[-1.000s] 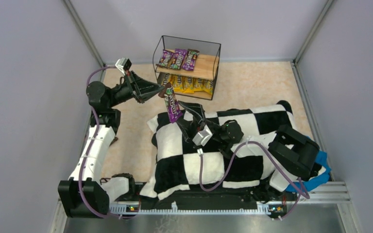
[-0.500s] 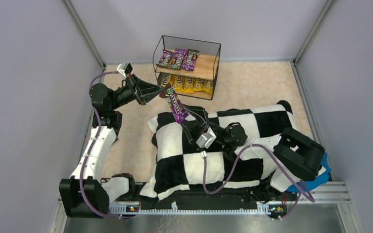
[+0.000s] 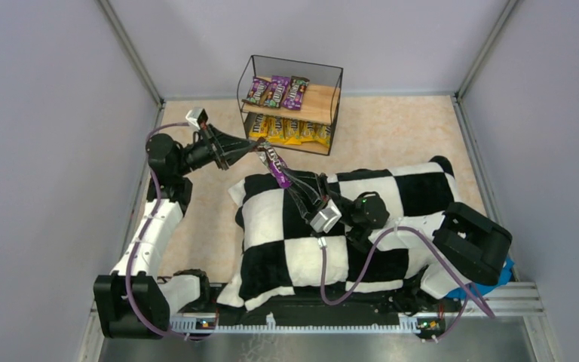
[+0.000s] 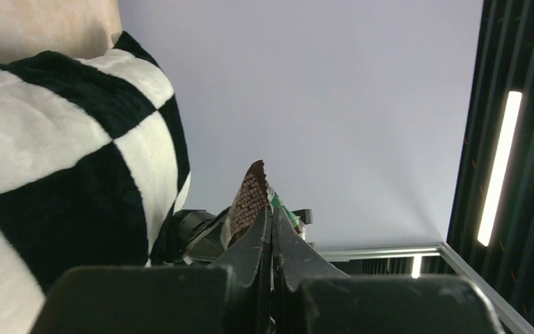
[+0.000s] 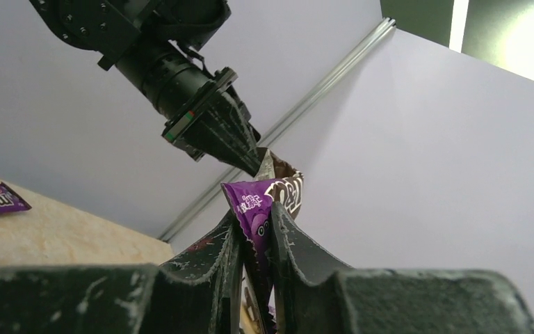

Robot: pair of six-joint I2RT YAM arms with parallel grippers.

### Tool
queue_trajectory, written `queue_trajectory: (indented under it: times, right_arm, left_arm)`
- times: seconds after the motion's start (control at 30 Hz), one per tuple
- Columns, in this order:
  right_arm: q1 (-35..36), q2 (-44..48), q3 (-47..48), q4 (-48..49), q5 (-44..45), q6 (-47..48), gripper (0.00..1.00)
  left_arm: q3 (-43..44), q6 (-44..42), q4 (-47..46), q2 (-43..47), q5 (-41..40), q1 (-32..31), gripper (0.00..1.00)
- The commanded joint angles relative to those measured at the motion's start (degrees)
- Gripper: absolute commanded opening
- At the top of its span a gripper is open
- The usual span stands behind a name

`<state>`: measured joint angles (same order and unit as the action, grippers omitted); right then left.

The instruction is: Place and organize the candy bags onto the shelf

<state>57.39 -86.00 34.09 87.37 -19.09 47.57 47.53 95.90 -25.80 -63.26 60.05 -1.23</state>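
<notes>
Shelf [image 3: 324, 104] holds purple bags [image 3: 275, 90] above, yellow bags [image 3: 294, 133] below; left tool [image 3: 258, 148] and right tool [image 3: 294, 181] both pinch one purple packet [image 3: 277, 164], unshelved

I can read the name "m&m's" for certain from here. The purple candy bag [image 5: 259, 209] close to my right wrist camera carries white lettering, but it is creased and partly hidden. On the far shelf [image 3: 323, 102], the print on the purple bags [image 3: 275, 92] and yellow bags [image 3: 290, 130] reads "m&m's".
</notes>
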Motion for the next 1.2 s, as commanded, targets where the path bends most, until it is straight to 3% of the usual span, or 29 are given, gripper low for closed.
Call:
queue_trajectory:
  times: [0.0,0.23,0.43,0.53,0.67,0.9,1.0,1.17]
  right_arm:
    - [0.65,2.45,0.14,8.19,1.29,-1.93,0.16]
    - [0.64,2.00,0.68,5.59,8.94,-2.24,0.14]
    - [-0.52,2.92,2.22,-3.46,16.54,-1.44,0.14]
    - [-3.19,3.83,3.94,-10.39,16.75,-2.11,0.14]
    - [-8.39,4.33,10.33,-24.60,15.32,-2.10,0.14]
    - [-16.62,-2.39,27.70,-49.52,15.93,2.34,0.14]
    - [-18.61,-6.92,35.07,-56.69,16.89,5.36,0.14]
    - [-21.22,-13.47,48.93,-72.39,13.29,8.44,0.15]
  left_arm:
    - [-3.35,-3.08,2.73,0.75,0.30,-0.16,0.08]
    - [-3.31,-15.59,11.15,-0.81,0.68,2.67,0.65]
    - [2.34,-42.88,39.24,-2.03,-4.66,12.19,0.85]
    - [2.57,-53.00,46.34,-2.81,-9.77,13.85,0.86]
    - [1.16,-60.11,49.73,-2.95,-11.29,13.97,0.86]
    - [3.68,-73.71,55.35,-0.22,-17.93,13.69,0.87]
    - [3.80,-75.85,55.85,0.57,-21.42,12.49,0.87]
    - [0.56,-75.98,53.53,0.42,-20.50,11.21,0.87]
